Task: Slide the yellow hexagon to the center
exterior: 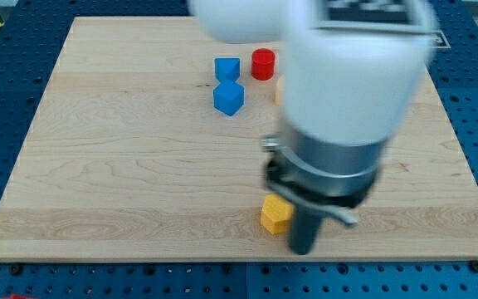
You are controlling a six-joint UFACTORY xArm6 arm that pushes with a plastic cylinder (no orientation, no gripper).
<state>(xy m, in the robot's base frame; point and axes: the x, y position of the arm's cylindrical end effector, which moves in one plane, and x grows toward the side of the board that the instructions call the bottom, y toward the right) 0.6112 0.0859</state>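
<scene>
The yellow hexagon (275, 214) lies on the wooden board (123, 158) near the view's bottom edge, a little right of the middle. My tip (303, 249) rests on the board just right of and slightly below the yellow hexagon, close to it or touching it. The arm's white and grey body (343, 108) hangs above and hides the board behind it.
Two blue blocks (227, 70) (229, 97) and a red cylinder (262, 64) sit near the view's top centre. A sliver of an orange-yellow block (279, 90) shows beside the arm, mostly hidden. The board's bottom edge is just below my tip.
</scene>
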